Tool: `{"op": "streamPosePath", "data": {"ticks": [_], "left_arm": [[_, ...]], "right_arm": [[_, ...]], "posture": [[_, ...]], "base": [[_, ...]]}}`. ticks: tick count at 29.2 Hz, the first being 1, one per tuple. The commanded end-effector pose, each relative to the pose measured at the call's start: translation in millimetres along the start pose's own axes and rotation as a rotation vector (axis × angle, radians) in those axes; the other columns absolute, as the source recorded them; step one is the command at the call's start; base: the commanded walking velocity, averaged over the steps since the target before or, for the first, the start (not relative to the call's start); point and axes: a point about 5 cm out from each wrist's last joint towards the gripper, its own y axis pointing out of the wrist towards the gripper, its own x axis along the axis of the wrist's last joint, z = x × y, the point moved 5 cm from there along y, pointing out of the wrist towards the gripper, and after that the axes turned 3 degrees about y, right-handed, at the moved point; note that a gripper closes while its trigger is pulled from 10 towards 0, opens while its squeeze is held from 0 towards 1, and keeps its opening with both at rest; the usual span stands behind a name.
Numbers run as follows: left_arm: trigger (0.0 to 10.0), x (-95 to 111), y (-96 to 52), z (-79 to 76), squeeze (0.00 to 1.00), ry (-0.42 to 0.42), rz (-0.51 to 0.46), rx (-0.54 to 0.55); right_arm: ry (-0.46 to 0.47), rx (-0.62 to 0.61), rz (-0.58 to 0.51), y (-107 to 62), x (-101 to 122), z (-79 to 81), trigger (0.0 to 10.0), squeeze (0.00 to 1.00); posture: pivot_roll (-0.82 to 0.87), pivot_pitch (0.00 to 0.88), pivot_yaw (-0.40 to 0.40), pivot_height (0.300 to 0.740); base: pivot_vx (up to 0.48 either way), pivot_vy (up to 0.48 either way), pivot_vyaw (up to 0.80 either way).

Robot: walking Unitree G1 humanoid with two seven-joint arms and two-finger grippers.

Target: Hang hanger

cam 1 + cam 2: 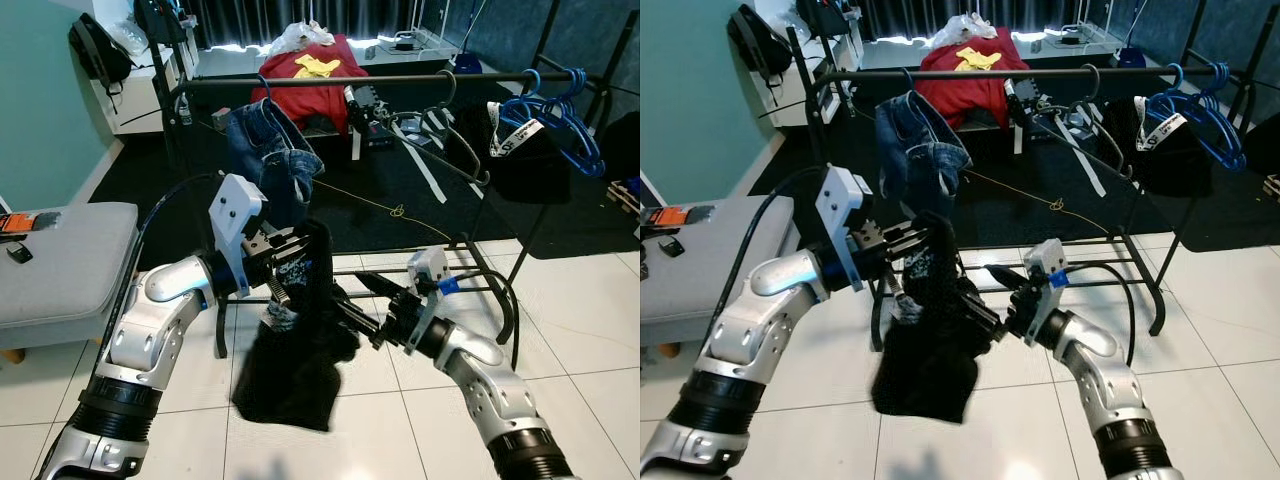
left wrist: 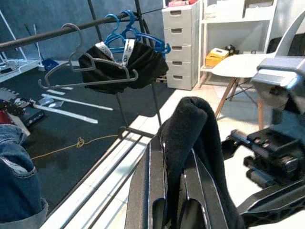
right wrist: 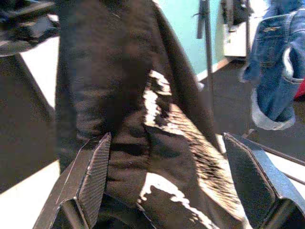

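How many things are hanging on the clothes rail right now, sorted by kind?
Denim garment: 1
Grey hanger, bare: 1
Black garment on a hanger: 1
Blue hangers: a bunch, about 3; they overlap too much for an exact count
Total: about 6

The black cloth clamped in the left gripper is off the rail.

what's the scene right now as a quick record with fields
left gripper: shut on black garment, holding it up by its top
right gripper: open, fingers either side of the garment
rail: holds jeans, grey hanger, blue hangers
floor: white tiles, dark mat behind
bench: grey, robot's left
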Motion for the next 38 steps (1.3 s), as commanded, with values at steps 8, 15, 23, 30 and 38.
{"op": "streamPosePath", "data": {"ticks": [8, 15, 23, 30, 38], "left_arm": [[0.0, 1.2, -2.0, 6.7, 0.0, 0.046, 0.028, 0.006], [0.0, -2.3, -2.5, 9.2, 0.0, 0.053, 0.05, 0.013], [0.0, 2.9, -0.1, 6.5, 0.0, 0.047, 0.029, -0.003], [0.0, 2.6, -2.3, 8.4, 0.0, 0.053, 0.033, -0.006], [0.0, 2.0, -2.9, 8.2, 0.0, 0.055, 0.035, -0.008]], "right_arm": [[0.035, 0.066, 0.006, -3.2, -1.9, 17.3, 10.0, 0.0], [0.05, 0.087, 0.017, -9.2, 0.2, 19.2, 10.0, 0.0], [0.039, -0.019, 0.122, -11.0, -18.1, -1.1, 10.0, 0.0], [0.03, -0.049, 0.071, -11.1, -6.0, -8.3, 10.0, 0.0], [0.013, -0.095, 0.051, -19.6, 0.7, -18.9, 10.0, 0.0]], "posture": [[0.07, 0.064, 0.053, 0.74], [0.07, 0.063, 0.056, 0.74], [0.07, 0.059, 0.056, 0.74], [0.07, 0.055, 0.056, 0.74], [0.07, 0.047, 0.057, 0.74]], "base": [[0.0, 0.0, 0.0], [0.0, 0.0, 0.0], [0.0, 0.0, 0.0], [0.0, 0.0, 0.0], [0.0, 0.0, 0.0]]}}
